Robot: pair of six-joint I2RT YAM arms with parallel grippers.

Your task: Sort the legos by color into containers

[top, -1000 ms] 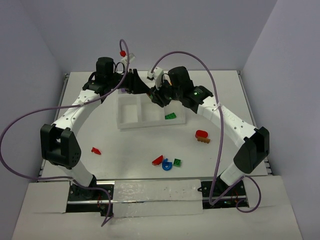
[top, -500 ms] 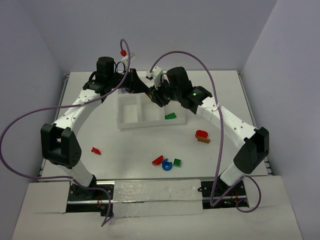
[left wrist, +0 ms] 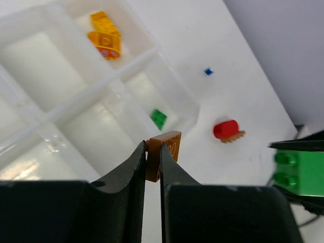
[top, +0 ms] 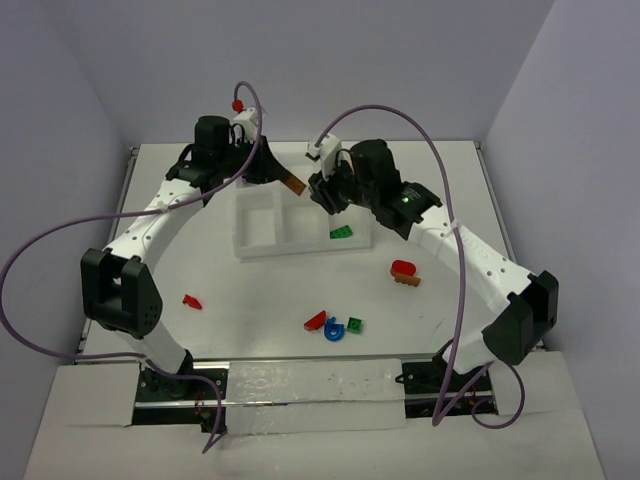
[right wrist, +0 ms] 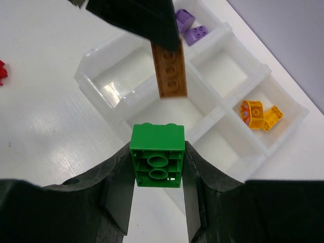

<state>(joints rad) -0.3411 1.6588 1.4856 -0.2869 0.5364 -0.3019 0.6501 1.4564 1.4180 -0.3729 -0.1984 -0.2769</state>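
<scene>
The white six-compartment tray (top: 300, 249) stands at mid-table. My left gripper (top: 287, 180) hovers over its back row, shut on a flat orange-brown plate (left wrist: 169, 144); the plate also shows in the right wrist view (right wrist: 169, 73). My right gripper (right wrist: 157, 152) is shut on a green brick (right wrist: 157, 162) above the tray (right wrist: 93, 83), just right of the left gripper. Two purple bricks (right wrist: 190, 28) fill one end compartment and yellow-orange bricks (right wrist: 258, 115) the other. A small green piece (top: 342, 232) lies in the front right compartment.
On the table lie a red-and-tan piece (top: 404, 270) right of the tray, a red piece (top: 192, 300) at the left, and a red (top: 316, 320), a blue (top: 334, 329) and a green (top: 355, 324) piece together near the front. The two grippers are very close together.
My right gripper has shifted a little right with the green brick, its arm swinging outward. My left gripper has turned over the tray, the orange-brown plate now showing.
</scene>
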